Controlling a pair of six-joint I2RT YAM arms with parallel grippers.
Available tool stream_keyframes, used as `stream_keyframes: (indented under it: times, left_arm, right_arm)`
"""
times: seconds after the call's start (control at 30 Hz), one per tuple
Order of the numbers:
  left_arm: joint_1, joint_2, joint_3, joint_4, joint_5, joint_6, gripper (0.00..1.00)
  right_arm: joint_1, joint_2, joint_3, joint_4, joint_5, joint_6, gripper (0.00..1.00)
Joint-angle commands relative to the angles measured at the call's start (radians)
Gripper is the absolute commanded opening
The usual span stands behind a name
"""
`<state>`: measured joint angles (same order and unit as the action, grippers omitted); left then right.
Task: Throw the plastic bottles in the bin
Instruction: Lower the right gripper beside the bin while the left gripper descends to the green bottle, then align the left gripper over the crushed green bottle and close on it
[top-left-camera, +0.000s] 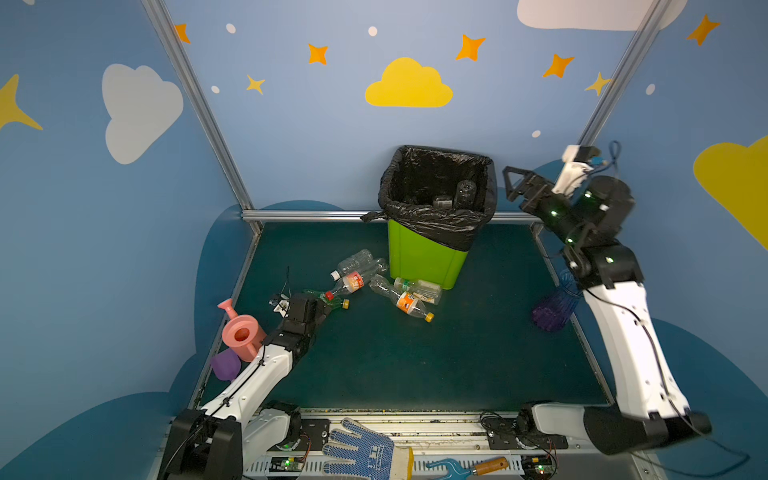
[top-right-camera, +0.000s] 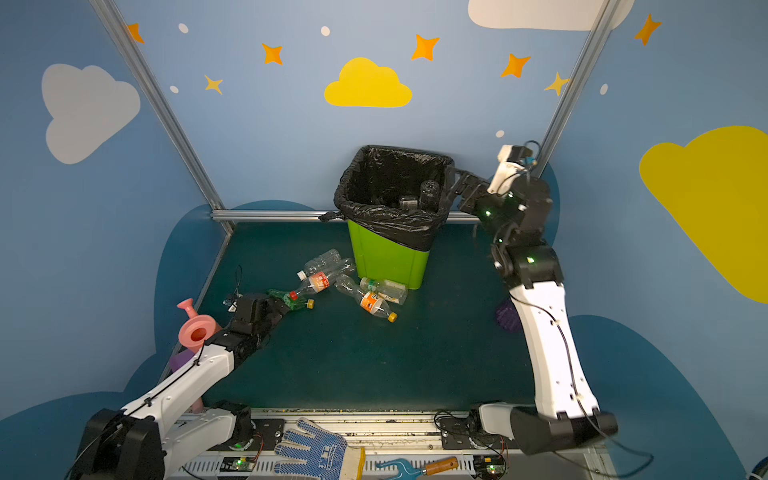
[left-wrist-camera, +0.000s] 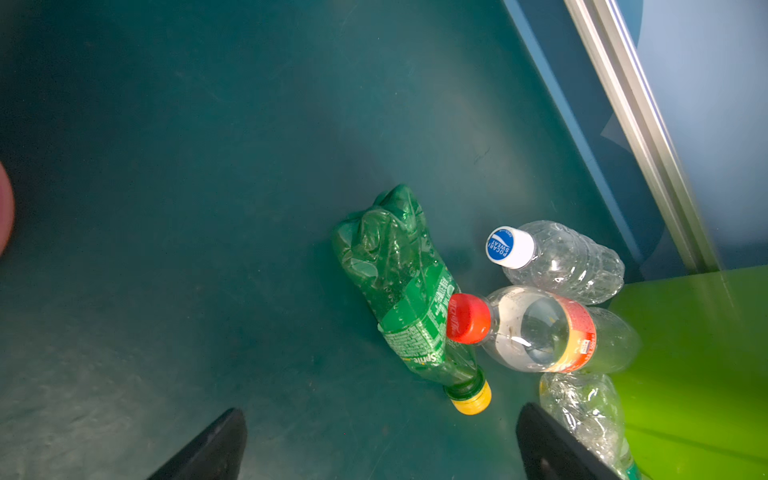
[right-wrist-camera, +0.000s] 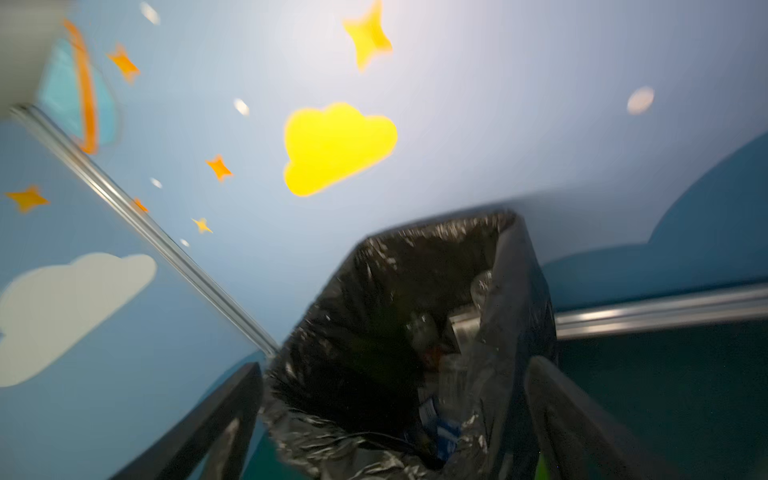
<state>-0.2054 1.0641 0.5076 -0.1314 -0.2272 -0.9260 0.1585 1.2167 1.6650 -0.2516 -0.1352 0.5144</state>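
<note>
The right hand gapes empty beside the bin; the left hand, also spread, hovers by the green bottle on the table.

The white cap of a clear bottle had a round blue mark, and on it stood "POCARI SWEAT" in white letters. The green bottle wore a green label with the word "Sprite" near the neck (in pale letters). Rows of tiny print ran along that label, too small to read. The red cap of the next bottle had curly raised letters that could not be made out. In a top view, the dotted work glove had a blue mark like two letters, but it was not clear.
</note>
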Motion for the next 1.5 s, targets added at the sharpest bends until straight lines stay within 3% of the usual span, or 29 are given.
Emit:
stream_keyframes:
  times: [0.0,0.23,0.43,0.7,1.0,1.1,1.3,1.47]
  left_arm:
    - [0.003,0.006,0.031,-0.029,-0.026,-0.008,1.0]
    - [0.02,0.067,0.064,-0.01,-0.042,0.012,1.0]
    - [0.083,0.217,0.132,0.015,0.071,0.009,1.0]
    - [0.15,0.418,0.241,0.011,0.243,-0.027,1.0]
    - [0.156,0.563,0.328,-0.054,0.256,-0.033,0.98]
    - [0.159,0.565,0.31,-0.019,0.281,-0.025,0.9]
    - [0.169,0.505,0.246,0.036,0.322,0.013,0.65]
    - [0.169,0.421,0.208,0.016,0.325,0.055,0.58]
  right_arm:
    - [-0.025,-0.043,-0.09,0.037,0.026,-0.002,0.98]
    - [-0.122,-0.176,-0.42,0.087,0.023,0.075,0.98]
    - [-0.196,-0.237,-0.747,0.124,-0.039,0.149,0.98]
    - [-0.256,-0.325,-1.025,0.141,-0.051,0.19,0.98]
    - [-0.307,-0.385,-1.133,0.138,-0.063,0.214,0.98]
    - [-0.324,-0.387,-1.138,0.137,-0.071,0.216,0.98]
    - [-0.349,-0.373,-1.139,0.144,-0.097,0.228,0.98]
    - [-0.357,-0.364,-1.14,0.143,-0.101,0.251,0.98]
